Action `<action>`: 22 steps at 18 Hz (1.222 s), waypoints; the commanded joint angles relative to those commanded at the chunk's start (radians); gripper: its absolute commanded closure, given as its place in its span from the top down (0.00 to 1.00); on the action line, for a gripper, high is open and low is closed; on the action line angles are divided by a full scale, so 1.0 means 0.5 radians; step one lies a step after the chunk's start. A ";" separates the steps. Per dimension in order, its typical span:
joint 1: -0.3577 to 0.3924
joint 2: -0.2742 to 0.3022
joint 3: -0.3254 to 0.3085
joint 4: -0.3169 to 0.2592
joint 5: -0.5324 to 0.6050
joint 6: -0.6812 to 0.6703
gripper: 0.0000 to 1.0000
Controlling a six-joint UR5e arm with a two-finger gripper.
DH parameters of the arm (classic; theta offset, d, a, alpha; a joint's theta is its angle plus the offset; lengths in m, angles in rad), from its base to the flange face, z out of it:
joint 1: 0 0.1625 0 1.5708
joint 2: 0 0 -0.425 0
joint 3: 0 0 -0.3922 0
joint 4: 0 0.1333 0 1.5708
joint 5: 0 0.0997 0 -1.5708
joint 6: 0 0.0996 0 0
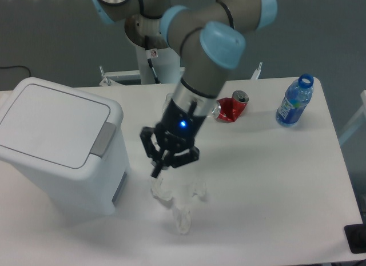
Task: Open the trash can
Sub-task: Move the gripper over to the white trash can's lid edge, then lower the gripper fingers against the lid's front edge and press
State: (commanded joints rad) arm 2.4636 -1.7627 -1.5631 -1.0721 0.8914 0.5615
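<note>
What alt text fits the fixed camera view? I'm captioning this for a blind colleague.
A robot arm's gripper hangs above a white table, just right of a large white trash can whose lid is closed. Crumpled tissues lie below the gripper; a crushed red can and a blue bottle sit farther right.
</note>
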 joint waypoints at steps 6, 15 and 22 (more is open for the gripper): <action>-0.027 0.114 -0.021 -0.083 -0.083 -0.055 0.01; -0.095 0.190 -0.101 -0.083 -0.083 -0.058 0.01; -0.114 0.172 -0.101 -0.068 -0.080 -0.058 0.01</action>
State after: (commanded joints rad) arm 2.4068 -1.6766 -1.6137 -1.1060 0.8514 0.5323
